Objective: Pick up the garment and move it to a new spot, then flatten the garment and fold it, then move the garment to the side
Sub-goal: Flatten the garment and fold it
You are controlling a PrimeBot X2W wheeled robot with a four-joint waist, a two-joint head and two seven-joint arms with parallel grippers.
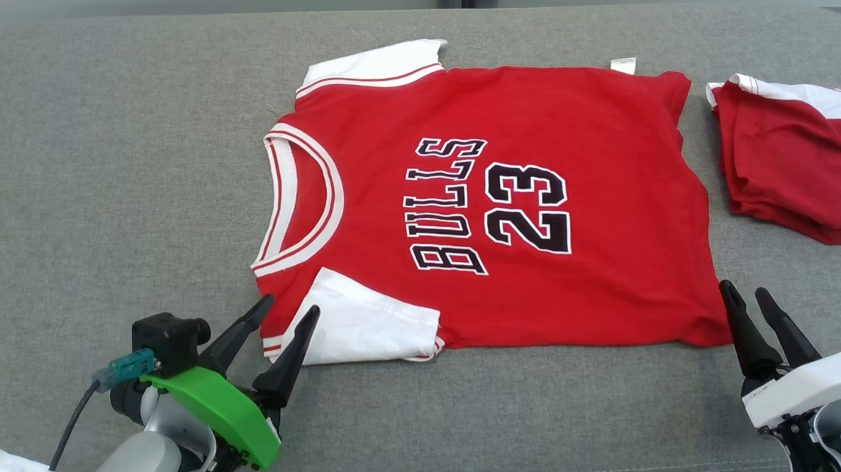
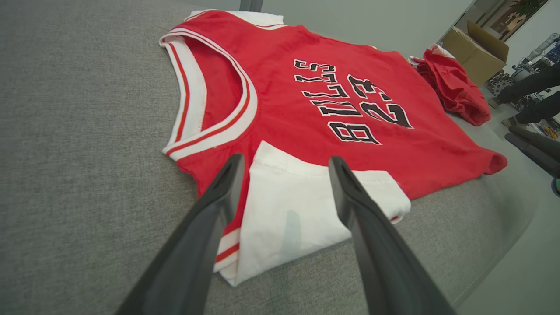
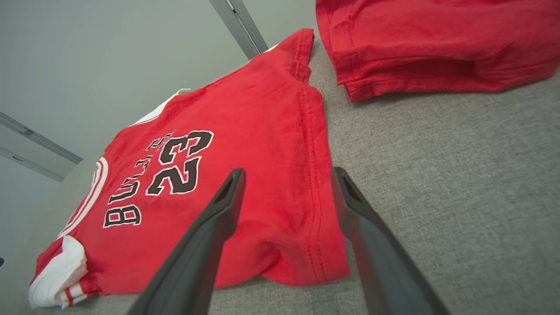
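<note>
Jersey [image 1: 507, 197] lies flat, front up, mid-desk [image 1: 110, 180], on the grey fabric top. It's red, with "BULLS 23" in black with a white outline. It sits sideways to the robot: collar [image 1: 301, 202] toward its left, hem [image 1: 702, 206] toward its right. Collar is white with red stripes. Far sleeve [image 1: 378, 60] is white and spread out at the far edge. Near sleeve [image 1: 370, 326] is white, flat at the near edge, with red stripes along its border. A small white tag [image 1: 623, 64] sticks out at the far edge by the hem. The near hem corner bulges up a bit; the rest is mostly smooth with light wrinkles.

Left pincer [image 1: 291, 305]: wide, nothing in it. Its tips are at the near sleeve's left end, one finger over the white cloth, the other at the red shoulder edge. Can't tell if the tips touch the cloth.

Right pincer [image 1: 742, 287]: wide too, nothing in it. Its tips are just beside the near hem corner. The right wrist view has one finger over red cloth and the other over bare grey desk. Contact unclear.

Second garment [image 1: 792, 167]: red with a white band, folded in a pile on the desk past the hem. A strip of grey separates it from the jersey.

Cardboard box [image 2: 477, 52] stands beyond the desk in the left wrist view.
</note>
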